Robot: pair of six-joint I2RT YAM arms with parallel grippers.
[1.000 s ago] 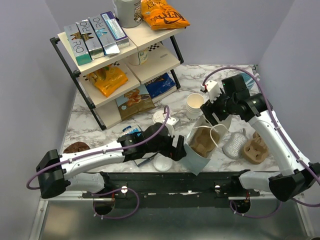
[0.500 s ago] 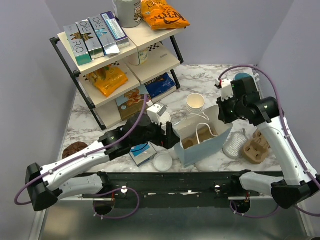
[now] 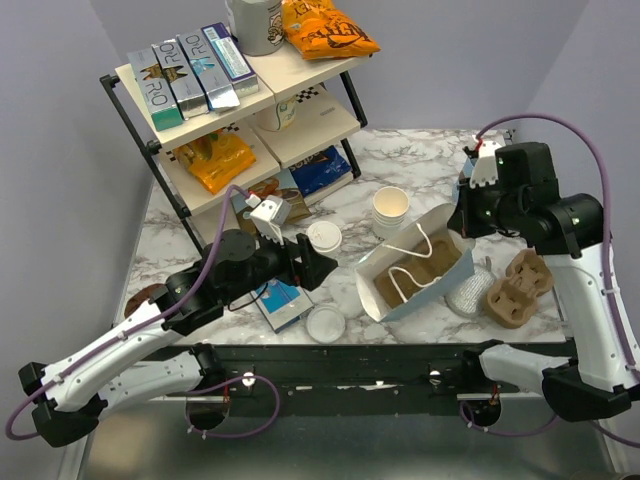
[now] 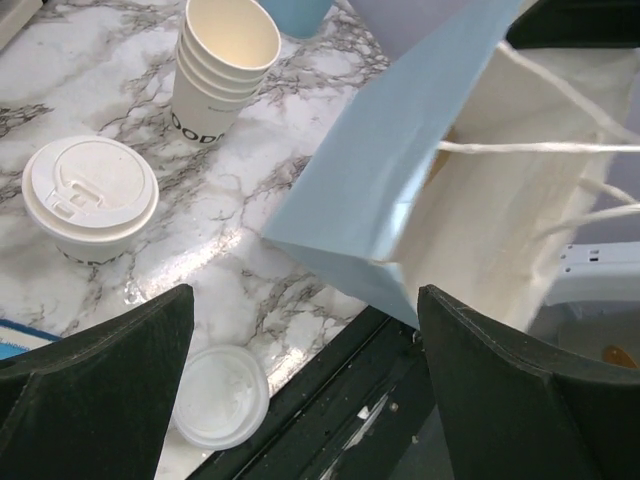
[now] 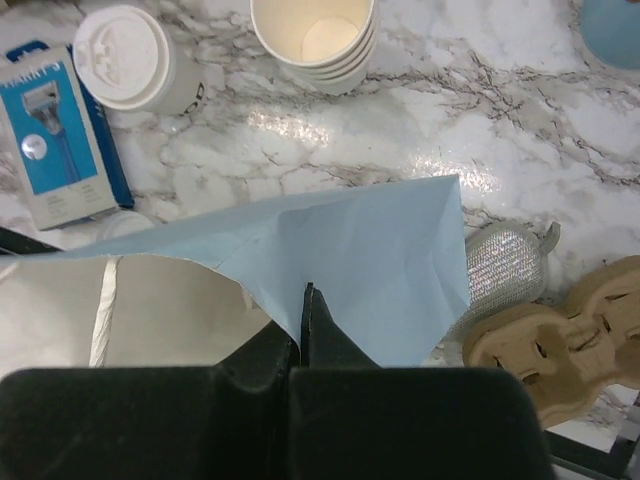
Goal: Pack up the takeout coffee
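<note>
On marble (image 3: 420, 165): round-lidded paper cup (image 3: 323, 237) | right claw (image 5: 305, 305) pinching blue paper bag (image 5: 365, 255) | left claw (image 4: 305, 300) apart

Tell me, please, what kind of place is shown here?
Probably a mock café counter for robot trials: a shelf of snacks, a lidded takeout coffee, a stack of paper cups and a blue paper bag.

On my marble table (image 3: 420, 160) a stack of open paper cups (image 3: 390, 210) stands up. A flat white lid (image 3: 326, 324) lies near the front edge, just beside a blue box (image 3: 283, 303). At the right I see a brown cup tray (image 3: 517, 288) just beside a shiny silver thing (image 3: 466, 292). My shelf rack (image 3: 300, 68) at the back left holds long boxes (image 3: 190, 70) and an orange snack bag (image 3: 325, 28) on top.
</note>
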